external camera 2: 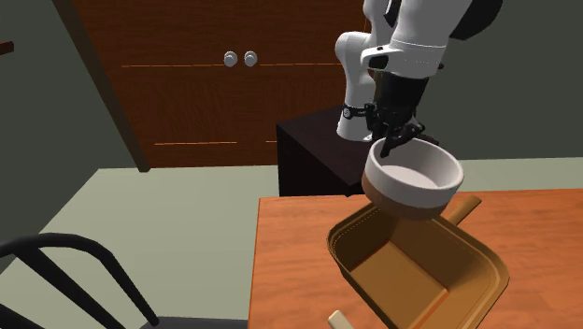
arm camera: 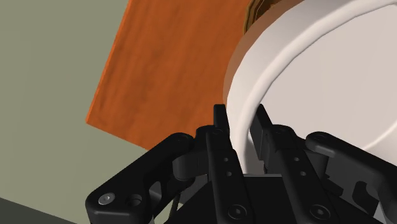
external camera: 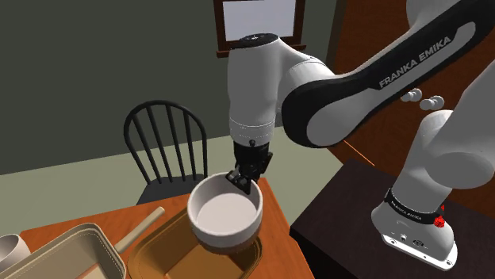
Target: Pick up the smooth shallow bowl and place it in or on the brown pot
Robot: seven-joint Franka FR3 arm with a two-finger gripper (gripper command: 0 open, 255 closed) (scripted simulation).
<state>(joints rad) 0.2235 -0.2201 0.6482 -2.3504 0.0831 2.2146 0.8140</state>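
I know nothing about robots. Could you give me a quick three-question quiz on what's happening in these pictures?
1. True or false: the gripper clasps the white bowl by its rim.
2. What is below the lifted bowl? A) the brown pot B) a black chair C) bare floor
3. Fill in: the pot stands on an orange-brown ___.

Key: 1 true; 2 A; 3 table.

Black chair (external camera: 163, 193) beside orange table (external camera 2: 290, 262); wooden cabinet (external camera 2: 206, 103) with two knobs.
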